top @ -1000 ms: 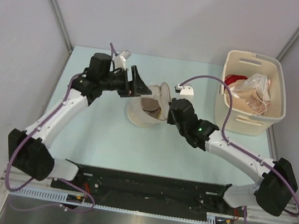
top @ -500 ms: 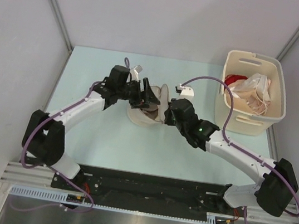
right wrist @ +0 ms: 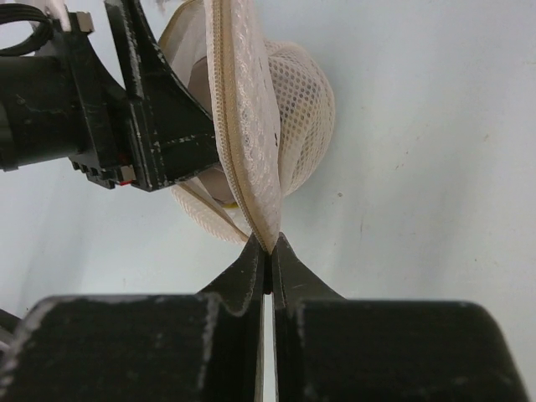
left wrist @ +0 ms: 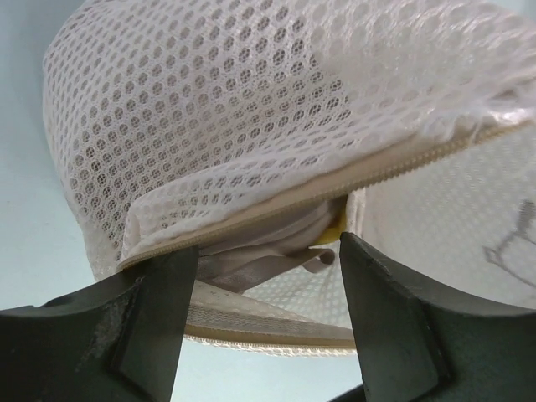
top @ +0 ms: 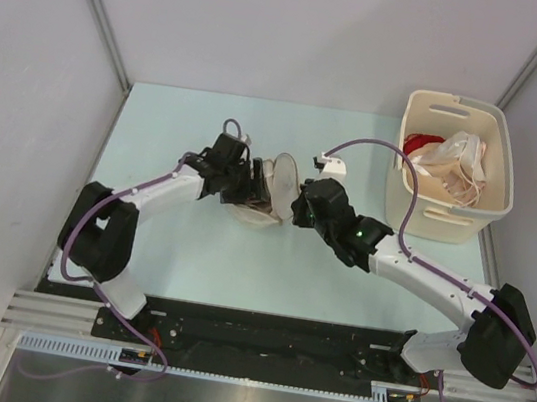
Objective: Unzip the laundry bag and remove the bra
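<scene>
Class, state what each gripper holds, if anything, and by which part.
The right gripper pinches the laundry bag by the zip-edged rim of its raised flap. The left gripper is open at the bag's mouth, holding nothing.

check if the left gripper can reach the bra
Probably yes: the right gripper pinches the laundry bag open, and the open left gripper faces the gap where a sliver of the bra shows.

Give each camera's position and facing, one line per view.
Top external: above and behind the bases, looking down on both arms, the laundry bag and basket.
Left wrist: faces the bag's unzipped gap between the open left end effector's fingers; the bra peeks out.
Right wrist: looks along the right end effector, shut on the bag's rim.
Shared: the bag, in all three.
</scene>
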Motion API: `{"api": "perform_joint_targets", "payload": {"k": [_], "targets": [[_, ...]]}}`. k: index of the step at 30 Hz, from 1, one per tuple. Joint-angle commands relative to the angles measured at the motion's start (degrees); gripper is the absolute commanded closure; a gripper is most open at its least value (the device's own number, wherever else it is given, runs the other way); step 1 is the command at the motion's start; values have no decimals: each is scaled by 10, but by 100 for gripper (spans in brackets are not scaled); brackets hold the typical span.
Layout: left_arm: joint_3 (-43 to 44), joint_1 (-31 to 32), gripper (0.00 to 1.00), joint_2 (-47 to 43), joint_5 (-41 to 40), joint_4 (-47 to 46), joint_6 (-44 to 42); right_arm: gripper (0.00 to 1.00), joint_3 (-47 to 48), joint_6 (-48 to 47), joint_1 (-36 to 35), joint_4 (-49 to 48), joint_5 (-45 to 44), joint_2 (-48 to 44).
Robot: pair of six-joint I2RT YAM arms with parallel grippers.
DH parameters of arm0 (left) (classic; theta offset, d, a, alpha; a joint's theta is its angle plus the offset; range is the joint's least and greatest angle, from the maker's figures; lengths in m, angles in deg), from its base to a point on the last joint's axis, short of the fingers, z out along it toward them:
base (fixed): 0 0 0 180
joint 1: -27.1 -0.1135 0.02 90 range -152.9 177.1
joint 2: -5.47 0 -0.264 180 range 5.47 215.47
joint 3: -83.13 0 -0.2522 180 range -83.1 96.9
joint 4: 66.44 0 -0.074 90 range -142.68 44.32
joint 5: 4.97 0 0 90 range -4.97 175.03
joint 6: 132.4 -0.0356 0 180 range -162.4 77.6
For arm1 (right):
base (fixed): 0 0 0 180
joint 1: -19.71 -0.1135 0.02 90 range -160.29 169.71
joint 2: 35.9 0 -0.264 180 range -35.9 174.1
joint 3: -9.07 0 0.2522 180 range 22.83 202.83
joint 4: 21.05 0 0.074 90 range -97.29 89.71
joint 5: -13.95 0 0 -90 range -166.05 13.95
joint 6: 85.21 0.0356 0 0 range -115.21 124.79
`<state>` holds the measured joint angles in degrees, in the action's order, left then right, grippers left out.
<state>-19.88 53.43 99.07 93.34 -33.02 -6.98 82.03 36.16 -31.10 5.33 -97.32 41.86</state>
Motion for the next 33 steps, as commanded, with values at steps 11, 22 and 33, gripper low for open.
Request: {"api": "perform_joint_targets", "payload": {"k": [11, 22, 33], "targets": [[59, 36, 32, 98, -116, 17, -7, 100, -29, 19, 0, -23, 4, 5], [81, 52, 66, 153, -133, 24, -3, 100, -67, 32, 15, -30, 13, -11], [78, 21, 100, 46, 38, 0, -18, 100, -77, 59, 31, -43, 12, -22]]}}
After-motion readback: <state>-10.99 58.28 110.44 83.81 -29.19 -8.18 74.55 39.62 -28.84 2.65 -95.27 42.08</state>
